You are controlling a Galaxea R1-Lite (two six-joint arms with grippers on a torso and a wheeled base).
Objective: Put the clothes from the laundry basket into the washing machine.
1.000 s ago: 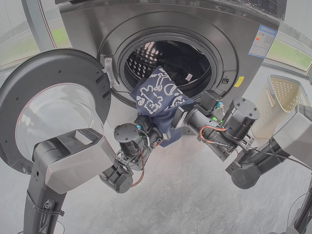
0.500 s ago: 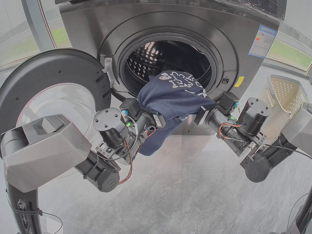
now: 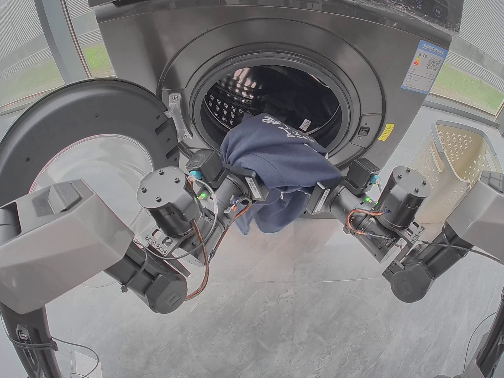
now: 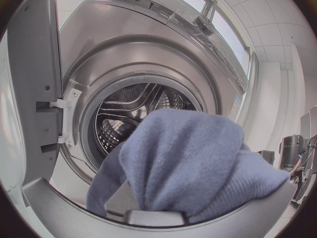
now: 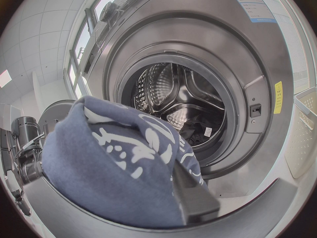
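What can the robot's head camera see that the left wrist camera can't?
Only the head view shows the laundry basket beside the washing machine and the dark clothes already lying inside the drum. Only the left wrist view shows the white tiled ceiling. Both show the blue garment held up in front of the opening, the shiny drum behind it, and the open door.
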